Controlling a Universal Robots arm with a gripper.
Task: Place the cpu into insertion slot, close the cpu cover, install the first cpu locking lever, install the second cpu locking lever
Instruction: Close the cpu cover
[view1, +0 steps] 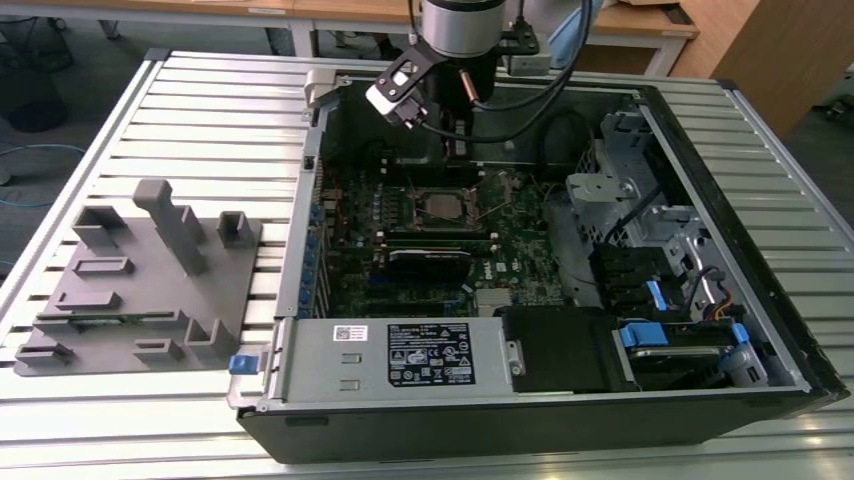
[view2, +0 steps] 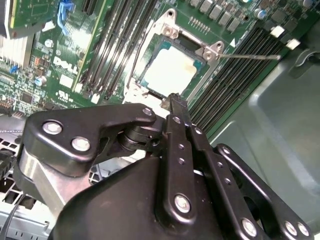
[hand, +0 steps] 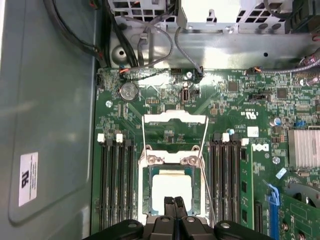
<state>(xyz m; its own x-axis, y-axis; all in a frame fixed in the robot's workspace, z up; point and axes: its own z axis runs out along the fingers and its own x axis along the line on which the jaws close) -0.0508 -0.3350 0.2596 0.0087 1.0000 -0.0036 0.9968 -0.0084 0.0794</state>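
- In the first wrist view I see the cpu seated in its motherboard socket, with the end effector pressed together, empty, over its edge.
- The exterior view adds the open computer case lying on the slatted desk.

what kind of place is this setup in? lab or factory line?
Probably a robotics lab or workshop: an opened computer case lies on a slatted aluminium table, a grey fixture block beside it, wooden desks behind.
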